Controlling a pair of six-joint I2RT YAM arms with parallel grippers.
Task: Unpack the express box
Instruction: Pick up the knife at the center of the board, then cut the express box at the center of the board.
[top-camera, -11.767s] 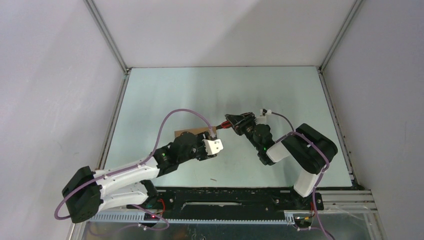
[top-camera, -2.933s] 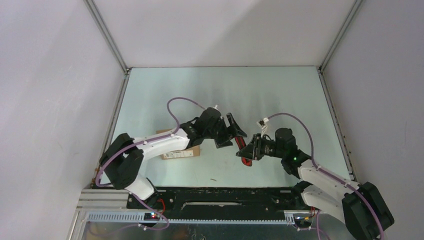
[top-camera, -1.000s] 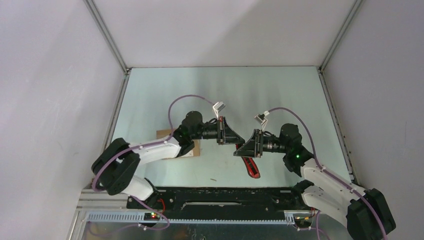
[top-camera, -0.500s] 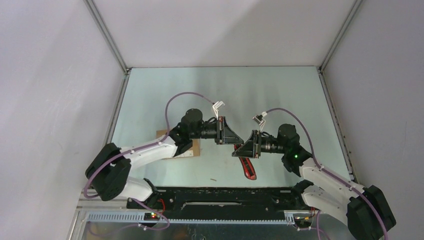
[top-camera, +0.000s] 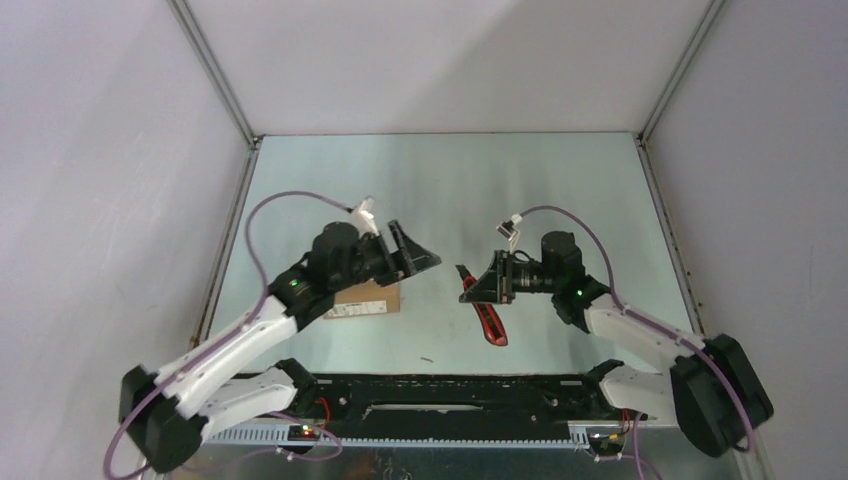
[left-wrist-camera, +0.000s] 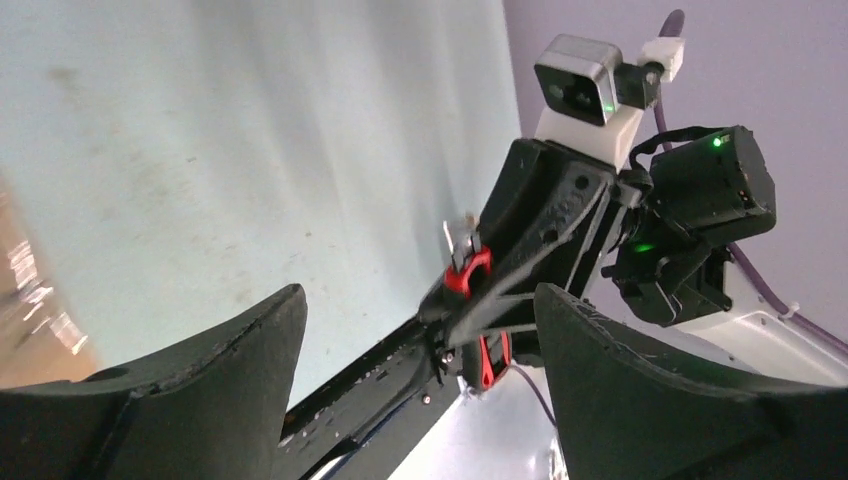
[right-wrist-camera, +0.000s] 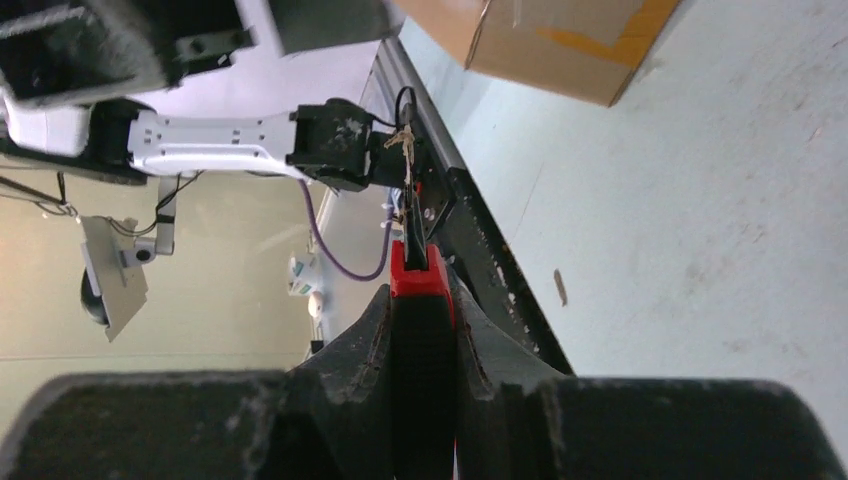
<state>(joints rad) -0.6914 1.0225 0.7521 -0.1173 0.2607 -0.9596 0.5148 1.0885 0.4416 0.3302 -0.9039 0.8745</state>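
Note:
The express box, brown cardboard with a white label, lies on the table under my left forearm. Its corner also shows in the right wrist view and as a brown blur in the left wrist view. My left gripper is open and holds nothing. It points toward my right gripper, a short gap away. My right gripper is shut on a red-and-black utility knife. The knife hangs down toward the near edge.
The black base rail runs along the near edge of the table. A small dark scrap lies on the pale green table in front of it. Metal frame posts stand at the back corners.
My left gripper has opened and drawn back to the left, away from the knife. My right gripper stays shut on the knife and has shifted slightly left.

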